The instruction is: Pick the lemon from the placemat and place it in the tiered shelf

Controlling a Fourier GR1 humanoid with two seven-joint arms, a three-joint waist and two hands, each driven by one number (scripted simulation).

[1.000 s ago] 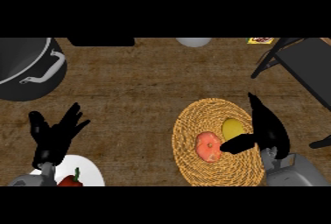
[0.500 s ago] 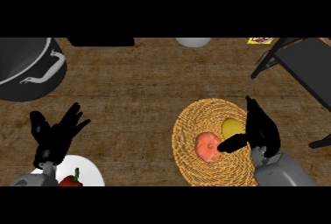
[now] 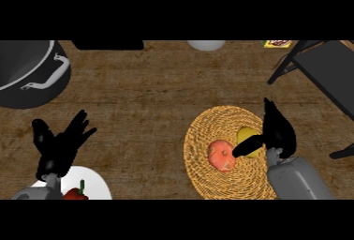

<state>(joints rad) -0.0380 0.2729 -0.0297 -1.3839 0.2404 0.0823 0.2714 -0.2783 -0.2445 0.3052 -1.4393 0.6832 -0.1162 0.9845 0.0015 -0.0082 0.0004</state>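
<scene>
The yellow lemon (image 3: 247, 136) lies on the round woven placemat (image 3: 207, 180) at the right, next to an orange-pink fruit (image 3: 223, 155). My right hand (image 3: 278, 127) stands against the lemon's right side with its fingers straight and pointing away from me. Its thumb reaches left across the lemon's lower part, hiding some of it. The dark tiered shelf (image 3: 319, 65) stands at the far right corner. My left hand (image 3: 59, 144) rests open at the lower left, fingers spread.
A big dark pot (image 3: 24, 70) with a metal handle fills the far left. A white plate (image 3: 93, 187) with a red pepper (image 3: 76, 193) lies under my left forearm. A white bowl (image 3: 206, 45) and a small yellow packet (image 3: 276, 43) sit along the far edge.
My right hand has edged a little left and away from me, closing in on the lemon. The left hand and the fruits have stayed put.
</scene>
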